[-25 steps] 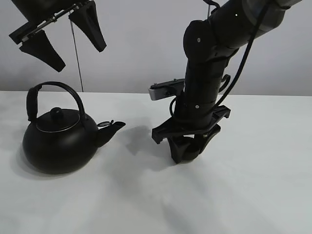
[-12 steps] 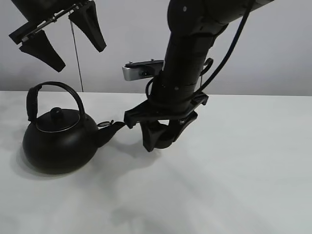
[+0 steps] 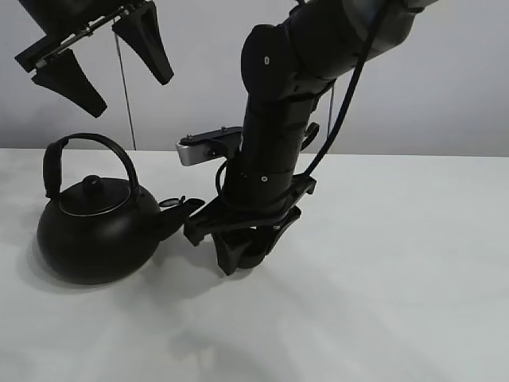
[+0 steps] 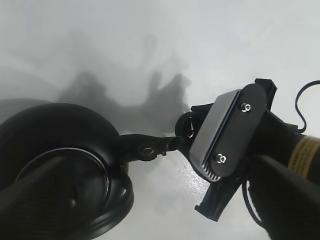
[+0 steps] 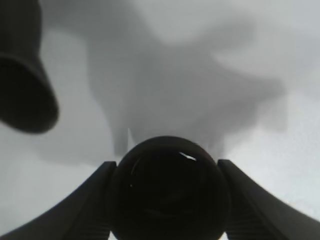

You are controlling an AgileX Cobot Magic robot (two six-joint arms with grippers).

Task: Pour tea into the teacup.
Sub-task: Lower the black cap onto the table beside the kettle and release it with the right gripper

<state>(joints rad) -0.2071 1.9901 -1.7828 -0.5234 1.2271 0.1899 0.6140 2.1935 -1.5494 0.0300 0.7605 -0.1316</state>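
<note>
The teacup (image 5: 167, 187), a tiny round black cup, sits between the fingers of my right gripper (image 5: 167, 210), which is shut on it. In the exterior high view my right gripper (image 3: 242, 256) hangs low over the white table, just right of the kettle's spout (image 3: 181, 208), and the cup is hidden in the fingers. The big black kettle (image 3: 94, 231) with an arched handle stands on the table at the left; it also shows in the left wrist view (image 4: 60, 175). My left gripper (image 3: 130, 94) is open and empty, high above the kettle.
The white table (image 3: 398, 302) stretches to the right and front of the right arm. The right arm's wrist camera (image 4: 225, 135) shows close to the spout (image 4: 145, 148) in the left wrist view. A dark rounded part of the kettle (image 5: 22, 90) lies beside the cup.
My right arm has moved left with the teacup, from mid-table to just beside the kettle's spout. The left gripper and the kettle have not moved.
</note>
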